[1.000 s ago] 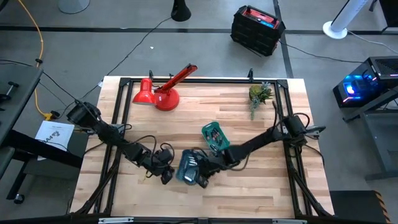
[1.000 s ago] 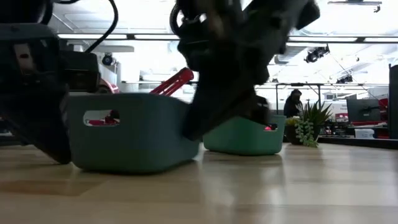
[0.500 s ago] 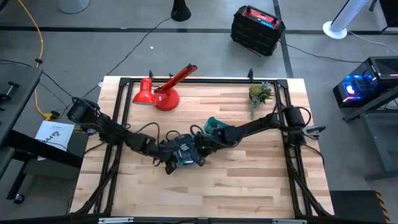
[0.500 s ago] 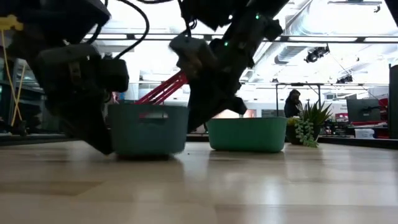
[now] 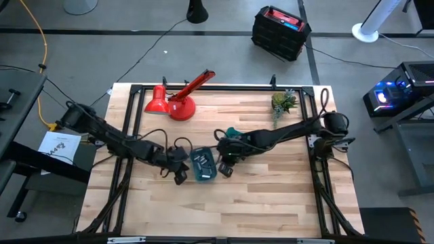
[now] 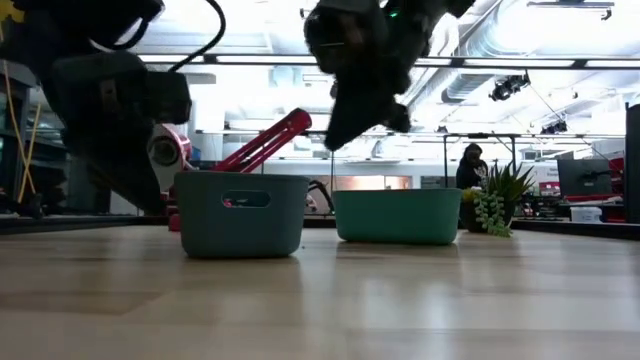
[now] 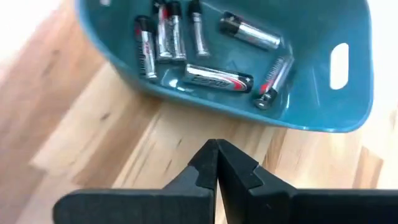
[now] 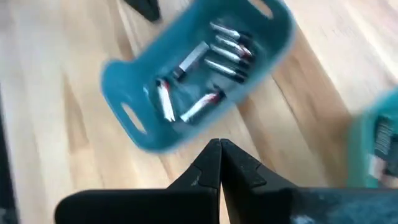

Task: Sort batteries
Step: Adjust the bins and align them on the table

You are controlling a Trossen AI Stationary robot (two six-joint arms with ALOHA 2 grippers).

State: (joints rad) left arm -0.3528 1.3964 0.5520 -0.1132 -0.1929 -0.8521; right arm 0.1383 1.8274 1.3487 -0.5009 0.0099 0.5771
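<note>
- Counter (image 5: pixel 271 203): light wooden slatted top with a black frame, seen from above.
- Red desk lamp (image 5: pixel 178 100) lies at the far left of the counter.
- Left claw (image 5: pixel 180 177) sits just beside the left side of the blue-teal plastic tray (image 5: pixel 205 165), not touching it as far as I can tell; fingers (image 7: pixel 202 171) pressed together, holding nothing.
- Blue-teal plastic tray is mid-counter, upright, handle slot in its end wall; in the low view it stands left of the green-teal tray (image 6: pixel 398 216).
- Batteries (image 7: pixel 217 78): slim grey cylinders with silvery ends, lying loose and flat on the floor of the blue-teal tray, about seven visible in the left wrist view, some side by side, some angled.
- Right claw (image 5: pixel 226 171) is just beside the right side of the same tray; it hangs raised above the trays in the low view; fingers together, empty.
- Green-teal tray is just behind the right claw, mostly hidden by the arm from above.
- Small green potted plant (image 5: pixel 283 103) stands at the far right corner.
</note>
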